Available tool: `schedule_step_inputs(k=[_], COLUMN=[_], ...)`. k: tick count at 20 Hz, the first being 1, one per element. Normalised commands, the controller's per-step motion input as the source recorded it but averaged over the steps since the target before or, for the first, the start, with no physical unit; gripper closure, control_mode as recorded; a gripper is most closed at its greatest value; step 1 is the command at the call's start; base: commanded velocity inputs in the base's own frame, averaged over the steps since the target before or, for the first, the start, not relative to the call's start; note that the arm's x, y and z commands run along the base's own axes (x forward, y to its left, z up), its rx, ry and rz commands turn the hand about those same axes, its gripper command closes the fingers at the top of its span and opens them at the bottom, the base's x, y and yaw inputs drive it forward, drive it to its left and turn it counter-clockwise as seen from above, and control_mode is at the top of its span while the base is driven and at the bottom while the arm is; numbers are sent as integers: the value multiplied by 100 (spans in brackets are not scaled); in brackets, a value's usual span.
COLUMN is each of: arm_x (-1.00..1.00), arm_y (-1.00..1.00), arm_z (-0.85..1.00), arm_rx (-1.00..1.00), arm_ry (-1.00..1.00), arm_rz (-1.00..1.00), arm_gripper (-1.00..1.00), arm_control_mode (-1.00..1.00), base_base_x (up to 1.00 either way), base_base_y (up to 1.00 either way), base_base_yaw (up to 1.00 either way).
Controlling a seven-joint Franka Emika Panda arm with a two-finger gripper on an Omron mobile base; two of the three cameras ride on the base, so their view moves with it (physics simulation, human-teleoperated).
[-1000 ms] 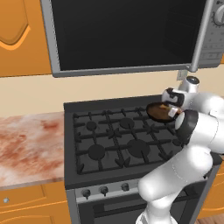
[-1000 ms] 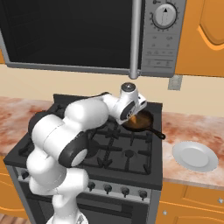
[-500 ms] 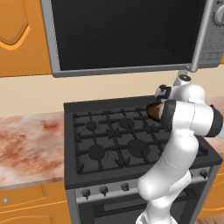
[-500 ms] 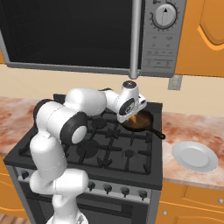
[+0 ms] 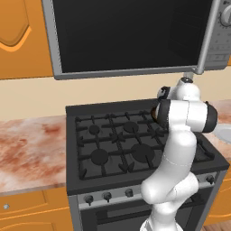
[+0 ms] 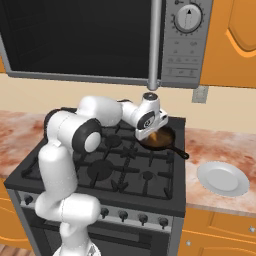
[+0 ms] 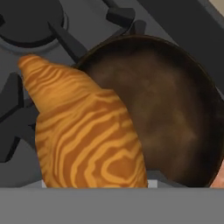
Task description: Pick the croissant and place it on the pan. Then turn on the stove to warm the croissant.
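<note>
1. Croissant (image 7: pixel 87 131) close under the hand, hanging over the near-left rim of the pan (image 7: pixel 175 118), apparently clamped between fingers hidden behind it; grip not directly visible.
2. Compared with a second ago: arm folded more upright, elbow raised, hand kept over the far-right burner. Croissant probably ready to lower; placing not yet done.
3. Pan on the far-right of the stove (image 6: pixel 107 167), handle pointing right toward the white plate (image 6: pixel 222 178) on the counter.
4. Knobs (image 6: pixel 122 216) along the near front panel untouched; microwave (image 6: pixel 185 40) low overhead, limiting lift.
</note>
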Motion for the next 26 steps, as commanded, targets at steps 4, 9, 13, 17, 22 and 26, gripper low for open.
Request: schedule_step_inputs(k=[4, 9, 13, 17, 22, 26], arm_x=[19, 20, 19, 24, 25, 24], arm_y=[0, 0, 0, 0, 0, 0], arm_z=[-24, -21, -22, -23, -20, -6], arm_rx=[0, 0, 0, 0, 0, 0], arm_ry=[4, 4, 4, 5, 5, 3], arm_rz=[0, 0, 0, 0, 0, 0], arm_gripper=[100, 100, 100, 100, 100, -100], arm_control_mode=[-100, -100, -100, -100, -100, -100], base_base_x=[0, 0, 0, 0, 0, 0], base_base_y=[0, 0, 0, 0, 0, 0], base_base_yaw=[0, 0, 0, 0, 0, 0])
